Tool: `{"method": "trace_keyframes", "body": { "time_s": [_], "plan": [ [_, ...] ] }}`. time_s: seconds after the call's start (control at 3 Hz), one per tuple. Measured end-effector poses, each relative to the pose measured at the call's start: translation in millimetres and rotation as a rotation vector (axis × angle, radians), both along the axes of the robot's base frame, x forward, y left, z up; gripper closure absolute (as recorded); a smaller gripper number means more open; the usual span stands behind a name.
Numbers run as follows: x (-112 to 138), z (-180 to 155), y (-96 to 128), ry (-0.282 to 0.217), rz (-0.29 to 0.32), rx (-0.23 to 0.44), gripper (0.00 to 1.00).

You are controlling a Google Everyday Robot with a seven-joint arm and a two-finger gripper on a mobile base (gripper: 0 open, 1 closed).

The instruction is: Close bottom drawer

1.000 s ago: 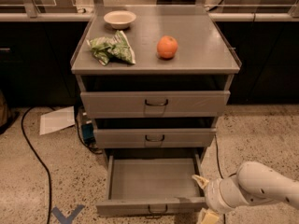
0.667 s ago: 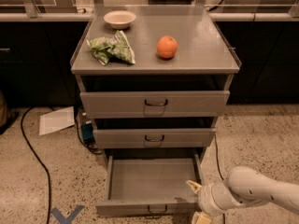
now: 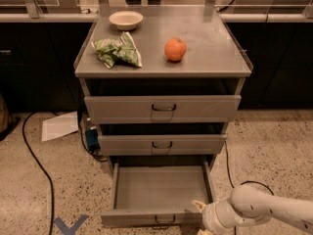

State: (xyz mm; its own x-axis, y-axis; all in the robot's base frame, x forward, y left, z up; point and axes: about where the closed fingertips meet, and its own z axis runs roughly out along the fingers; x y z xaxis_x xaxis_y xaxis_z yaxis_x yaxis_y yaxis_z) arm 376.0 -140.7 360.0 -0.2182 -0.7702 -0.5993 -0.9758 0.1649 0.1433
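The gripper [image 3: 201, 218] sits low at the front right corner of the bottom drawer [image 3: 142, 218], and its pale fingers [image 3: 197, 205] are spread apart with nothing between them, the upper one right beside the front panel's end. The drawer stands pulled well out, stretching away left of the fingers. Far above them, an orange [image 3: 175, 49], a bowl [image 3: 125, 19] and a green bag [image 3: 117, 52] rest on the desk [image 3: 210, 43].

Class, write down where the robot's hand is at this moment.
In the camera view, the hand is low on the right, at the front right corner of the open bottom drawer, below the middle drawer.
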Motion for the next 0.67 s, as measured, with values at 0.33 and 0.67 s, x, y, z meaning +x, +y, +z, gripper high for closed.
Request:
{"method": "trace_keyframes", "body": {
  "time_s": [0.33, 0.67],
  "plan": [
    [-1, -3, 1, 0.001, 0.002, 0.008, 0.00],
    [1, -26, 10, 0.019, 0.027, 0.044, 0.00]
  ]
}}
